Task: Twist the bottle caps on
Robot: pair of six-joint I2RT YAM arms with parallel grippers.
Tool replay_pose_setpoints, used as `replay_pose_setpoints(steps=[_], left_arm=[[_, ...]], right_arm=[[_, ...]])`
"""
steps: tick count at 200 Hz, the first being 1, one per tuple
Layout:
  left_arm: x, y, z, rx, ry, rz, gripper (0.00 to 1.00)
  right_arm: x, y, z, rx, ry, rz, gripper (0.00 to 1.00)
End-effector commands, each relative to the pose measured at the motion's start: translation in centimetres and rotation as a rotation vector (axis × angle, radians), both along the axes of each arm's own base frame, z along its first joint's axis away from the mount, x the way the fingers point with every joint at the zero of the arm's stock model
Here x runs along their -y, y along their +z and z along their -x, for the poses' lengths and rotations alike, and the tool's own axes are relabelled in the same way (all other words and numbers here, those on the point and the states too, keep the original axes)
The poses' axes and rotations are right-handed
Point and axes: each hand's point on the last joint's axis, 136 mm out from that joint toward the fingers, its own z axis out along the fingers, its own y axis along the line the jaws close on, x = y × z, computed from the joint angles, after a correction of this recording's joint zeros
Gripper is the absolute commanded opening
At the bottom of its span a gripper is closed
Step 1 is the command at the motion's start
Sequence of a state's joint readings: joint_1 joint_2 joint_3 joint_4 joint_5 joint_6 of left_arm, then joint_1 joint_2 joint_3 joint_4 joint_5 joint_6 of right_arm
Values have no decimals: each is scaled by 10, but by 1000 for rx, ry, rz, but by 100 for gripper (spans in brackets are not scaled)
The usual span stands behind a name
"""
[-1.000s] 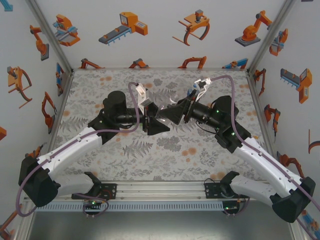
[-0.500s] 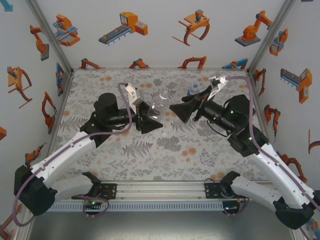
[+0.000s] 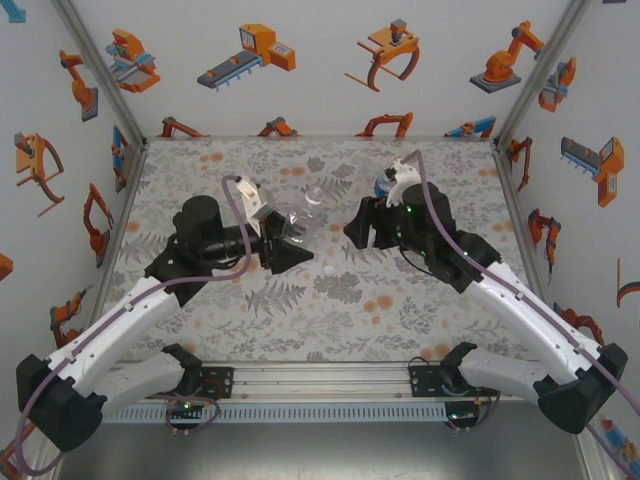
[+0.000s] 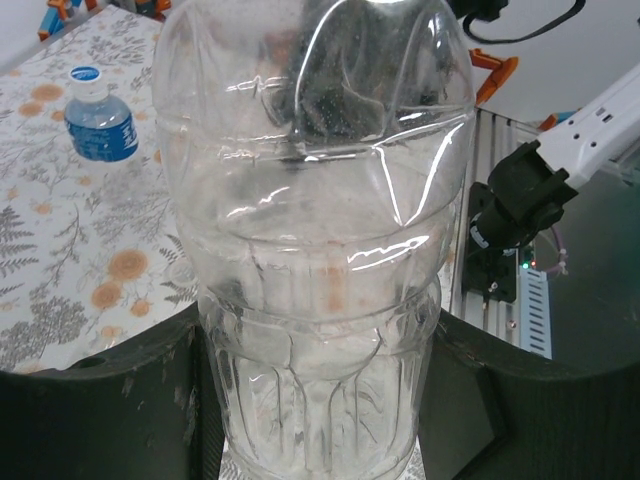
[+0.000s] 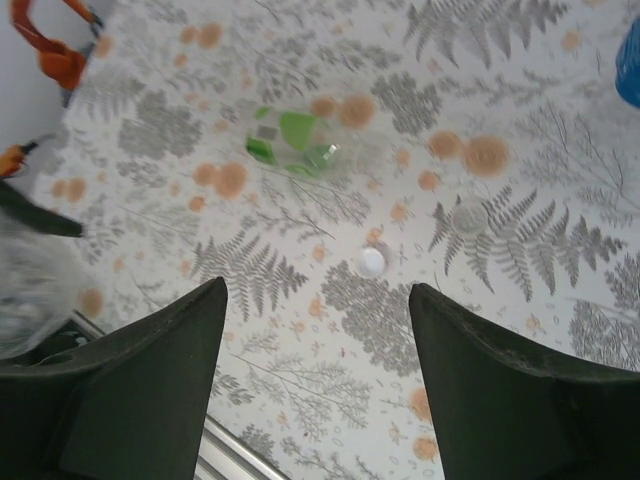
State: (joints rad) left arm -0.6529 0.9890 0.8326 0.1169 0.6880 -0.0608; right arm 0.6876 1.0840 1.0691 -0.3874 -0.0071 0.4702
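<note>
Left hand [image 4: 320,380]: closed on the unlabelled bottle [image 4: 320,200], its clear ribbed body clamped between both fingers; whether its neck carries a cap cannot be told. Right hand [image 5: 317,290]: fingers only part open, nothing between them, poised over the floral tabletop [image 5: 560,130]. Green-labelled bottle [image 5: 290,140]: lying on its side on the tabletop, apart from both hands. Blue-labelled bottle [image 4: 100,125]: standing upright on the tabletop, capped, well apart from the left hand. White cap [image 5: 371,262]: loose on the tabletop, near the green-labelled bottle. Second cap [image 5: 468,216]: paler, loose on the tabletop, near the white cap but not touching it
</note>
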Motion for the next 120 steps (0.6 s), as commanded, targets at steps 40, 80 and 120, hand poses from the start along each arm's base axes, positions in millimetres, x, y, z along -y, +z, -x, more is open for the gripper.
replay_pose_setpoints(steps=[40, 80, 120], left_arm=[[-16, -3, -5, 40, 106, -5, 0], [-25, -8, -3, 45, 145, -4, 0], [-32, -9, 1, 49, 165, -11, 0]], right_arm=[[0, -101, -12, -251, -71, 182, 59], [-28, -143, -18, -334, -31, 248, 55], [-58, -172, -30, -384, -15, 285, 52]])
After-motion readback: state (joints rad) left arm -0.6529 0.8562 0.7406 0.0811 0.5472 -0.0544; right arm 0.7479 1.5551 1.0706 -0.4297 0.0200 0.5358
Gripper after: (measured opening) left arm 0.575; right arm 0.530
